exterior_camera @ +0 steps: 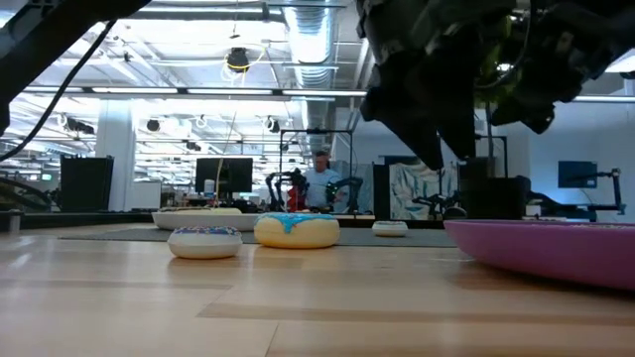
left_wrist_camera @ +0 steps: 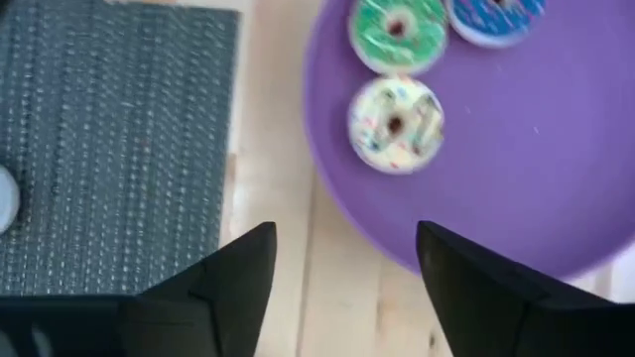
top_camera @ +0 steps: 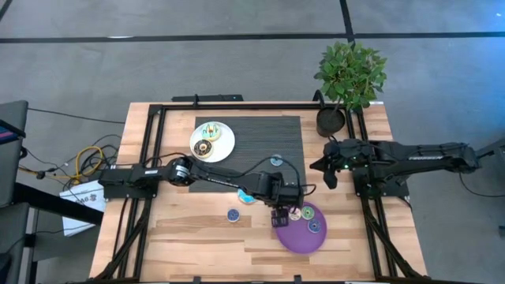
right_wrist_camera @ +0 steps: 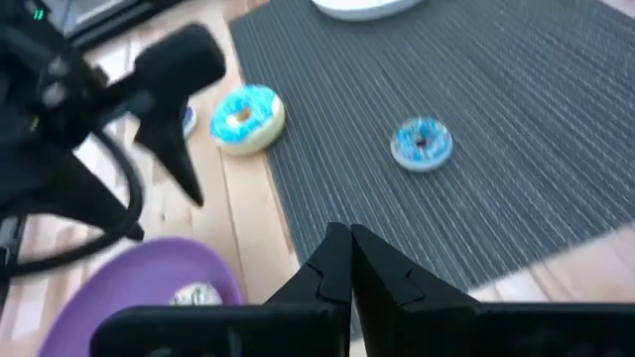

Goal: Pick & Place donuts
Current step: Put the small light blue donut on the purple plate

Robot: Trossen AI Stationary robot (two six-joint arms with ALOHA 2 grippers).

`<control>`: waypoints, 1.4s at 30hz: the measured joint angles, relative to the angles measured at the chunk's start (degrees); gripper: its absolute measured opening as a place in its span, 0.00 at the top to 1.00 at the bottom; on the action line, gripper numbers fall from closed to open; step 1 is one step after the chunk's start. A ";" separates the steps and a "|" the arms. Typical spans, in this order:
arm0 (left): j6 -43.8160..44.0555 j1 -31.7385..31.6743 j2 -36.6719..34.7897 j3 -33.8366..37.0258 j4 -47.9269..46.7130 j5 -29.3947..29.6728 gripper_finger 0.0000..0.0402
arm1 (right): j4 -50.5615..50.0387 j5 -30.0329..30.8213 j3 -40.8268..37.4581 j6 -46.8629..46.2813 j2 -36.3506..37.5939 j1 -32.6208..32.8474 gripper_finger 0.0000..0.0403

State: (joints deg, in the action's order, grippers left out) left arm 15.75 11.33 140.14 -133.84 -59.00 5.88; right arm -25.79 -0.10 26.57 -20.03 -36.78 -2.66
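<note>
In the high view, the left gripper (top_camera: 282,214) hangs at the upper-left rim of the purple plate (top_camera: 302,239), low and right of centre, its fingers (left_wrist_camera: 238,268) spread wide and empty. Three donuts (top_camera: 307,213) lie on that plate, two on the white plate (top_camera: 224,145) at upper centre, and three more on the tabletop (top_camera: 197,244) and grey mat (top_camera: 260,142). The right gripper (top_camera: 327,172) waits right of the mat, fingers pressed together on nothing.

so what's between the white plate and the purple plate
In the high view, the teal-iced donut lies on the wood between the white plate and the purple plate, under the left arm, whose gripper hangs at the purple plate's edge.
</note>
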 joint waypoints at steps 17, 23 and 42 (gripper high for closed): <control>-11.09 -1.05 -3.84 2.16 -16.78 3.59 0.65 | 14.44 0.39 -0.02 0.01 -12.92 -0.09 1.00; -10.99 -2.91 -16.20 23.43 -5.94 2.98 0.70 | 21.85 0.39 -0.02 -0.57 -18.73 -0.09 1.00; -1.86 -8.16 -69.89 96.62 47.49 2.77 0.73 | 36.06 4.84 5.50 -2.49 -35.40 -0.87 0.91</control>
State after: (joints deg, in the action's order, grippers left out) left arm 13.88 3.16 70.25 -37.22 -11.52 8.65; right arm 10.27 4.74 32.07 -22.52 -72.18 -3.53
